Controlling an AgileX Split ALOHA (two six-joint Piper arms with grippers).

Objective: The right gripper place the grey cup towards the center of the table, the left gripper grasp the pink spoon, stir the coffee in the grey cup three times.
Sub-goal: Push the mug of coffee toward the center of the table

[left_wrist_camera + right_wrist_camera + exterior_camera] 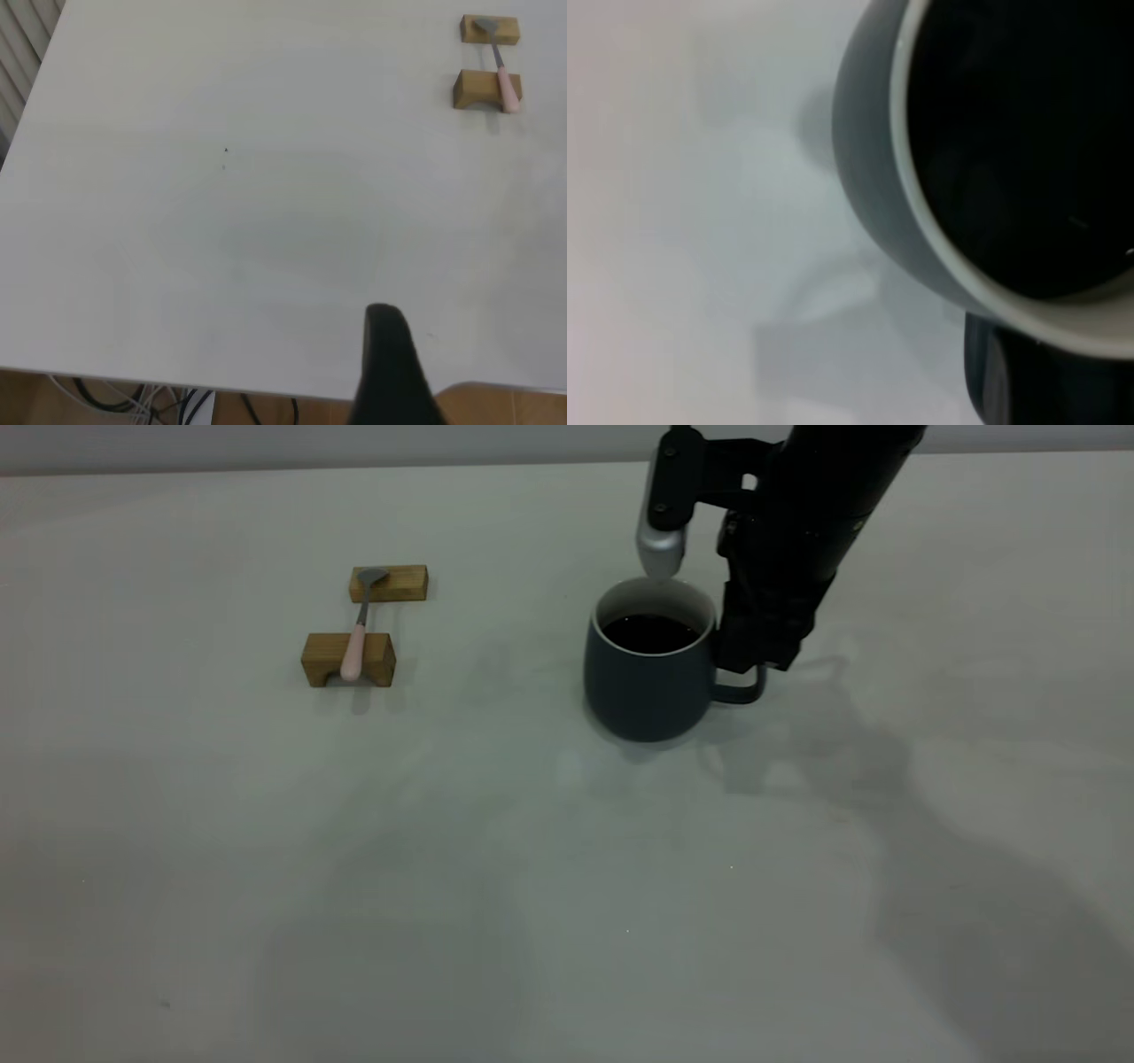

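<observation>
The large rounded slate-grey cup (651,682) with the pale inside stands on the wide pale grey-white table (567,886), a little right of centre in the exterior view, and it is well filled with dark, nearly black coffee (649,632). That reads as a heavy, rigid, glazed thing: slick on the outside, and any tilt or jerk would likely slop the liquid over the thin rim. The loop handle, on the side toward the right arm, is the sensible place to take it, and that is just where the right gripper (751,669) sits, its black fingers down at the handle. They appear to be pinching it, though the contact itself is hidden, so I cannot tell for sure.

Well apart, across the table, the small pink-handled spoon (359,634) with its grey metal neck and bowl lies bridged over two tan wooden blocks (347,659), handle on the nearer block. Light, stiff and thin, it is best pinched at the pink handle. The left gripper (387,372) hangs back near the table edge, only one dark finger showing, so whether it is spread cannot be told.
</observation>
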